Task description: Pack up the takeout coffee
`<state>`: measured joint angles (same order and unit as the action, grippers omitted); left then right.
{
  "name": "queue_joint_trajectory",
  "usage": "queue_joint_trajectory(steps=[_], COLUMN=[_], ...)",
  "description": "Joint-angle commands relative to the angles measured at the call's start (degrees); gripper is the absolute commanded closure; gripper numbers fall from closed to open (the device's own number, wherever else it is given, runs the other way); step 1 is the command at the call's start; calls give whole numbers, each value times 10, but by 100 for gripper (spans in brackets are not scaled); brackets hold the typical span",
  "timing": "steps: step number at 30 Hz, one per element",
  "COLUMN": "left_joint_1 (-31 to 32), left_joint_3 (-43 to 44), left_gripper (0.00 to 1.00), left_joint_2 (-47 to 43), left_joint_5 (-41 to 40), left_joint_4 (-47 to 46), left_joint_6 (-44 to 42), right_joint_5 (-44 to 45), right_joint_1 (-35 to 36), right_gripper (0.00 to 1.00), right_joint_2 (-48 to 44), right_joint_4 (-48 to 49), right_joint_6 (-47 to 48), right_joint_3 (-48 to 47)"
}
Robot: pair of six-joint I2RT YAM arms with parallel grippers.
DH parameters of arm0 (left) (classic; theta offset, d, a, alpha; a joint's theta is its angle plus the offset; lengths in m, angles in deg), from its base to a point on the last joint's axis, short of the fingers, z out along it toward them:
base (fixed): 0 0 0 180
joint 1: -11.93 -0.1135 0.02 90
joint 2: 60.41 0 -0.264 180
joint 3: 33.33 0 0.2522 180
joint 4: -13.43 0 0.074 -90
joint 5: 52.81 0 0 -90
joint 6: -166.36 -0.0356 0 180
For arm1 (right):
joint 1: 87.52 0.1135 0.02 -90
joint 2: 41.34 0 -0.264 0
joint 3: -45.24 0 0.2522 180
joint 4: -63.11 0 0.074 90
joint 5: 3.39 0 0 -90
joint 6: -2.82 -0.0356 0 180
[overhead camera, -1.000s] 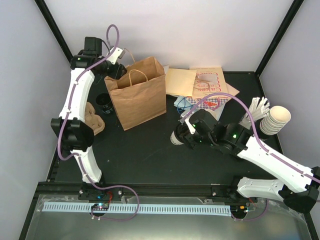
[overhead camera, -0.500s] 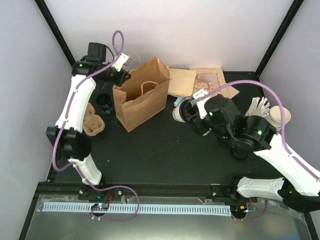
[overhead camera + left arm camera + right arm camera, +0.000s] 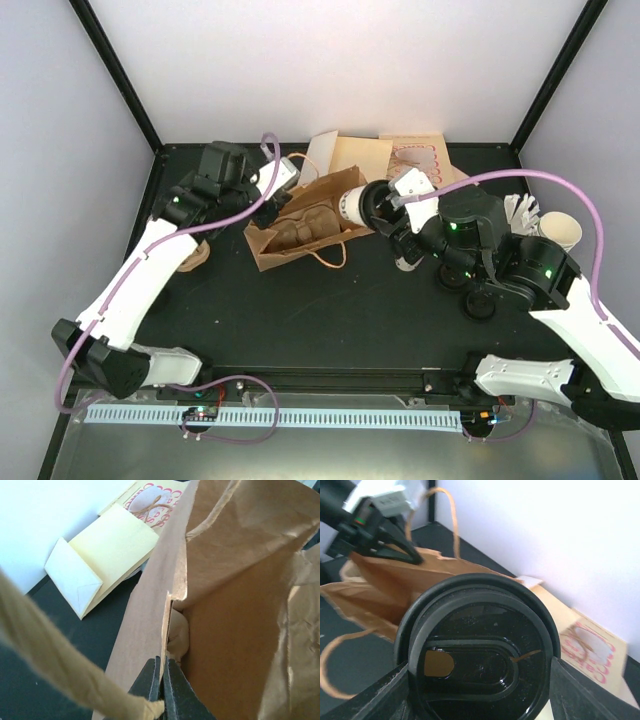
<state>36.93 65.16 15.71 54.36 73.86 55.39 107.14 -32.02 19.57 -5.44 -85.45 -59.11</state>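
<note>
**Coffee held at the mouth of the bag**

The left claw (image 3: 162,680) is clenched on the rim of the paper bag (image 3: 300,235), so that its mouth is kept open; the right claw (image 3: 383,210) is closed around the takeout coffee (image 3: 350,203), which is carried on its side just at that mouth, base toward the bag and black lid (image 3: 480,660) away from it. Insertion is judged to be the step in hand; next, the cup must be passed through the opening and righted before release, or a spill is risked. The pale lump (image 3: 178,632) inside the bag is a pulp cup carrier; the right fingers' contact is hidden behind the lid.
</note>
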Motion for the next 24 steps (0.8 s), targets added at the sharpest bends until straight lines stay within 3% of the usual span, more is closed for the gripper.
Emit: queue_joint_trajectory(steps=[1,11,24], left_joint_1=[37,82,132], left_joint_3=[-39,-57,-97], left_gripper=[98,98,98], left_joint_2=[-44,-87,-147], left_joint_5=[-47,-100,-91], left_joint_4=[-44,-52,-48], left_joint_6=[4,-2,-52], right_joint_5=[-114,-55,-14], right_joint_1=[0,45,185], right_gripper=[45,47,46], right_joint_2=[4,25,13], right_joint_4=[32,50,108], right_joint_6=[29,27,96], right_joint_3=[9,102,244])
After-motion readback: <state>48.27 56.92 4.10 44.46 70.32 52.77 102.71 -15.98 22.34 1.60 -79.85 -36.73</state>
